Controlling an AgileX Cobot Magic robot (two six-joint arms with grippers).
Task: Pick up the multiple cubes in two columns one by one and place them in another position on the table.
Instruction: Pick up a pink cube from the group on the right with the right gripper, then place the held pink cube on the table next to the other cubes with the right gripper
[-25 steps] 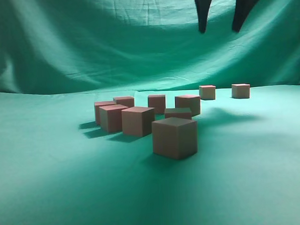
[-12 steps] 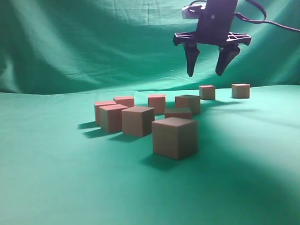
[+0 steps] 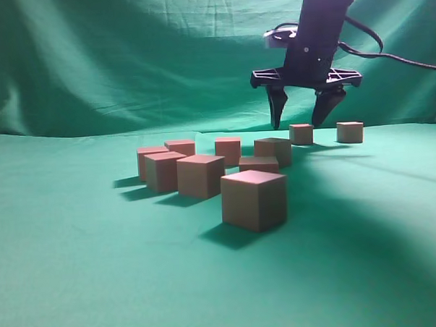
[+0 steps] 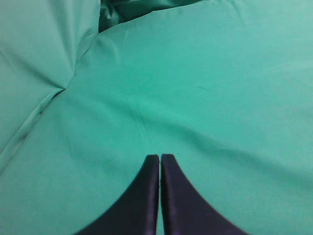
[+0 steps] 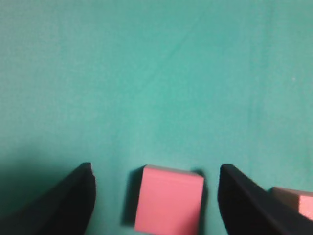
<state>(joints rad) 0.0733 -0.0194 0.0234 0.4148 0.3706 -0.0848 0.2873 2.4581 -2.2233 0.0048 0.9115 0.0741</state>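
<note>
Cube (image 5: 168, 204) btwn spread right fingers (image 5: 73, 196), untouched

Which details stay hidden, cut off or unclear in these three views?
- Right wrist view: a second cube is cut off by the frame edge and a black jaw.
- Exterior view: one low cube is partly hidden behind the nearest cube.
- Left wrist view: no cubes show; only table cloth.

A cube (image 5: 298, 205) is cut off by the right pincer (image 5: 155, 178) and the frame's corner.
</note>
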